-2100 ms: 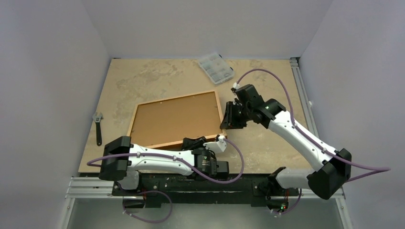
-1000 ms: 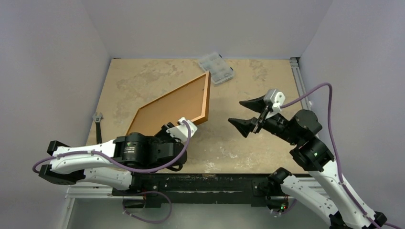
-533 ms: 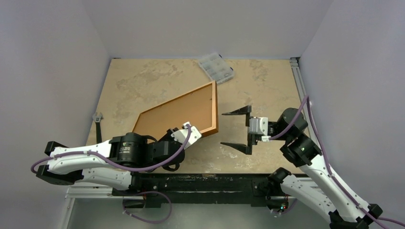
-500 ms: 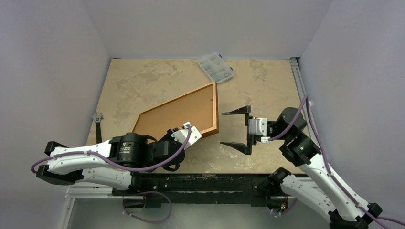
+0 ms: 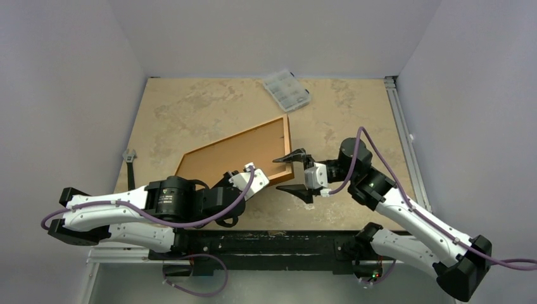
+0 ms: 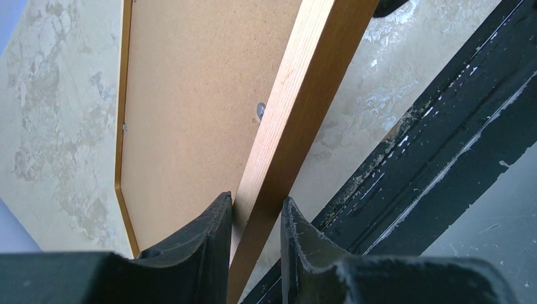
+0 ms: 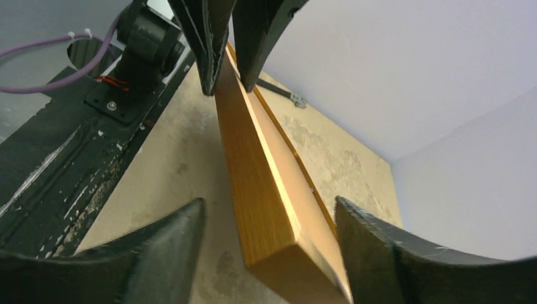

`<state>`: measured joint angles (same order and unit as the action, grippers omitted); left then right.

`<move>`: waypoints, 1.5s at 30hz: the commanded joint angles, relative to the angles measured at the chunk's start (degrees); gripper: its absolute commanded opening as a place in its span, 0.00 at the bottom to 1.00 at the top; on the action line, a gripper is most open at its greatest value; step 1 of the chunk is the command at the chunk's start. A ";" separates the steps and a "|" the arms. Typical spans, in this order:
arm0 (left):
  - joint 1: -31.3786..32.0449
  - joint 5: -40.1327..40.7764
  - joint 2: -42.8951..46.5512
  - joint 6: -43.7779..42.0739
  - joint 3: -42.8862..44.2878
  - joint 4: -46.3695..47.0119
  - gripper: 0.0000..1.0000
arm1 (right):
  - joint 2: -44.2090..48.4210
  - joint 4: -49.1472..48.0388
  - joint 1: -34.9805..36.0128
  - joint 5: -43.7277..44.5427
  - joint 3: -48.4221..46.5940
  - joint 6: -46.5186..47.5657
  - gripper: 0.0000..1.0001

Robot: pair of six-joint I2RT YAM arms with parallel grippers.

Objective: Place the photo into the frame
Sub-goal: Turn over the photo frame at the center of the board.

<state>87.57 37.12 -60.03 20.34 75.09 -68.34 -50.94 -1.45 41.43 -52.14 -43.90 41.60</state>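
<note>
The frame (image 5: 244, 151) is tilted up off the table, its left edge down and its right side raised. A brown board fills its opening (image 6: 196, 95). My left gripper (image 5: 251, 178) is shut on the frame's near rail (image 6: 297, 114), one finger on each face (image 6: 256, 204). My right gripper (image 5: 292, 172) stands open around the frame's raised near-right corner (image 7: 266, 190), with a gap between the wood and each finger (image 7: 269, 210). The left gripper's fingers (image 7: 221, 38) show at the far end of that rail. The photo is out of view.
A clear plastic compartment box (image 5: 287, 90) lies at the back of the table. A wrench (image 5: 130, 168) lies by the left edge. The black mounting rail (image 5: 253, 244) runs along the near edge, close under the frame. Walls close in on three sides.
My right arm has swung left and up, bringing its open jaws around the frame's corner, a little narrower than before. The frame has been lifted higher in the left gripper's hold.
</note>
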 commanded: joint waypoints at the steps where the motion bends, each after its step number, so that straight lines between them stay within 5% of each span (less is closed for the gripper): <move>1: 0.31 -1.04 1.00 4.54 0.58 6.17 0.00 | -1.47 -5.58 1.32 -2.17 -1.86 1.52 0.64; 8: 0.30 -0.24 1.29 4.54 0.67 6.35 0.00 | -2.88 0.54 1.74 -4.28 -5.71 1.98 0.22; 12: 0.32 0.88 1.32 4.71 0.80 6.36 0.06 | -1.76 3.26 1.76 -3.83 -6.10 1.32 0.09; 18: 0.32 3.09 0.85 3.03 2.40 8.09 0.71 | 0.05 3.98 1.81 -2.96 -4.72 -1.87 0.00; 21: 0.28 3.84 0.15 1.54 4.55 9.57 0.86 | 0.71 5.01 1.81 -2.46 -4.62 -3.99 0.00; 35: 0.32 4.96 2.76 1.44 5.58 26.45 0.94 | 1.66 5.94 1.73 3.33 -7.69 -28.74 0.00; 45: 0.19 7.97 4.66 11.96 -0.76 24.11 0.94 | 0.84 6.49 1.68 11.75 -4.93 -48.87 0.00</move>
<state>87.81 43.44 -55.57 26.04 76.71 -44.05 -49.63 1.96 42.70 -41.54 -48.95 6.35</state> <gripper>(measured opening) 0.936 0.249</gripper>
